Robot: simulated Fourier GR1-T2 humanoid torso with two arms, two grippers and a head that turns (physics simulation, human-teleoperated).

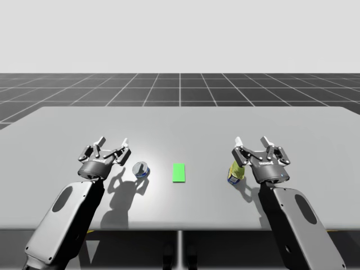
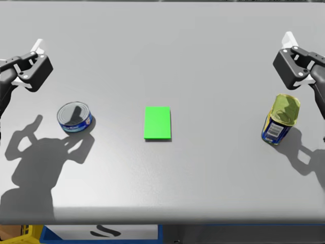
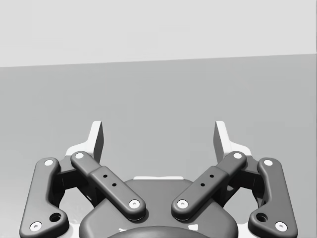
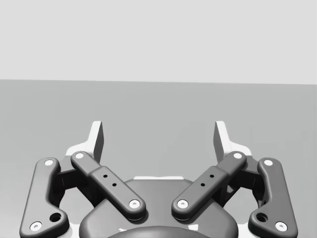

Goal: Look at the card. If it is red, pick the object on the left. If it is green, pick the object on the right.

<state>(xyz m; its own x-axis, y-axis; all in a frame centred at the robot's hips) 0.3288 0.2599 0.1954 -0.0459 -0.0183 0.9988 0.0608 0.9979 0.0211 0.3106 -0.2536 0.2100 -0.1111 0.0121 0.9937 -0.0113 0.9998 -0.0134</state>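
A green card [image 1: 179, 172] [image 2: 157, 122] lies flat in the middle of the grey table [image 1: 185, 124]. To its left stands a short blue tin [image 1: 141, 169] [image 2: 74, 117] with a silver lid. To its right is a blue and yellow can [image 1: 236, 173] [image 2: 281, 120] with a yellow top, standing upright. My left gripper [image 1: 113, 142] [image 3: 158, 136] hovers open, left of the tin and apart from it. My right gripper [image 1: 251, 140] [image 4: 158, 136] is open just above and behind the yellow-topped can, nothing between its fingers.
The table's front edge [image 2: 162, 222] runs close below the objects, with a blue and yellow bin [image 2: 101, 234] under it. Bare tabletop stretches behind the card and beyond both grippers.
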